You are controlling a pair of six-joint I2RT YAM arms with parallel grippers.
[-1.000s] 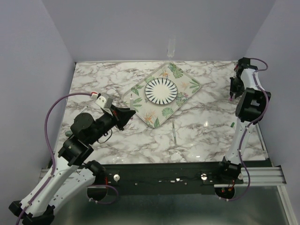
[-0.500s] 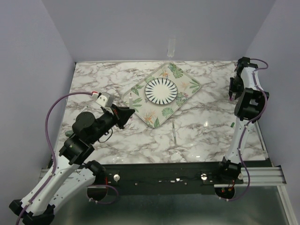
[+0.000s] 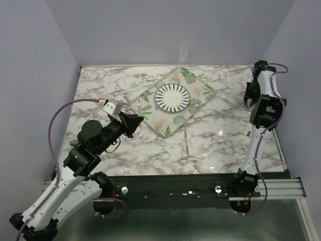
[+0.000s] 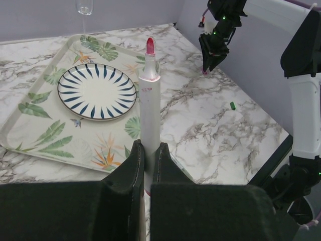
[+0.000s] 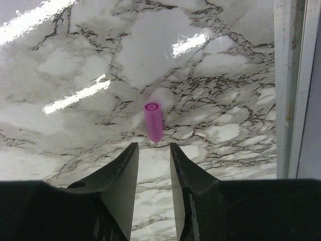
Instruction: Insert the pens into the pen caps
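My left gripper (image 4: 148, 148) is shut on a white pen (image 4: 149, 100), which stands upright with its red tip on top. From above, that gripper (image 3: 134, 119) hovers by the tray's near-left edge. At the table's far right, my right gripper (image 5: 153, 146) is open and points down at a pink cap (image 5: 153, 121). The cap lies just beyond the fingertips, clear of both, its round end towards the camera. The left wrist view shows the right gripper (image 4: 210, 55) with a bit of pink below it. A small green cap (image 3: 249, 133) lies on the marble nearer the right arm's base.
A leaf-patterned tray (image 3: 150, 93) holds a striped plate (image 3: 172, 97) at the table's middle back. A clear glass (image 3: 183, 50) stands behind it. A thin pale stick (image 3: 186, 141) lies in front of the tray. The table's metal side rail (image 5: 291, 85) runs close to the pink cap.
The left gripper has held the pen almost still beside the tray. The right gripper has crept slightly towards the far edge.
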